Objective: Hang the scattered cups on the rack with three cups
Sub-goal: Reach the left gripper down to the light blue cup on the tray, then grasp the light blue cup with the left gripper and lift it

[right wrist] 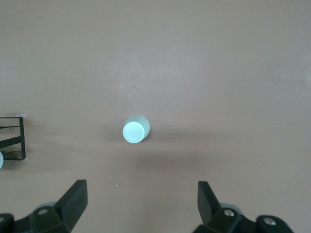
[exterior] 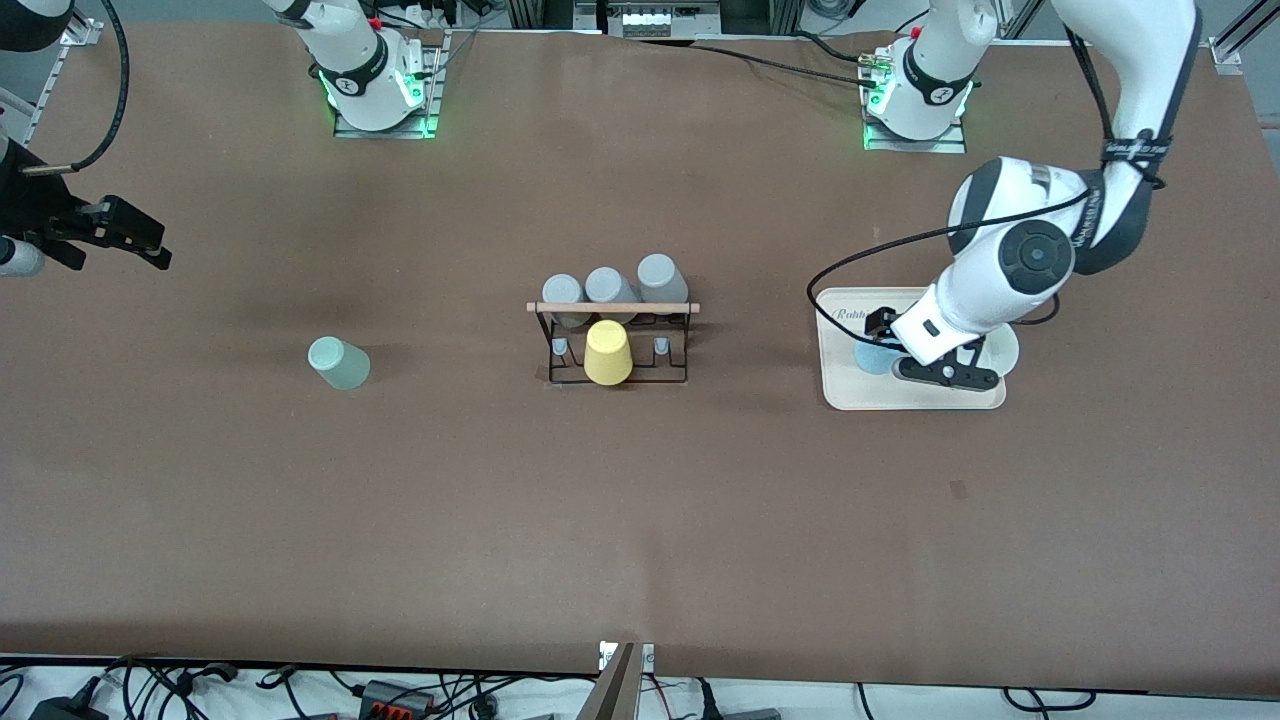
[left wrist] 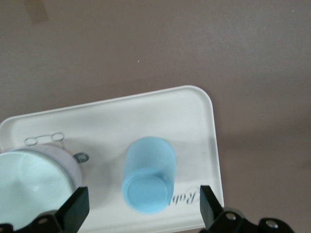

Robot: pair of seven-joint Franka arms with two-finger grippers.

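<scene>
Jaws released wide, the left gripper (left wrist: 141, 213) hangs over the beige tray (exterior: 850, 396) toward the left arm's end of the surface, its fingers flanking the light blue cup (left wrist: 148, 174), which stands upside down on the tray beside what looks like a pale bowl (left wrist: 34, 182). Over bare surface at the right arm's end, the right gripper (right wrist: 141, 204) waits with jaws likewise spread. From the black rack (exterior: 615, 340) at the centre, the mint green cup (exterior: 339, 363) lies toward nine o'clock in the front view.

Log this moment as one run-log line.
left gripper: open, over light blue cup on beige tray | right gripper: open, waiting above table | mint cup: on table | rack: yellow, grey cups hung
</scene>
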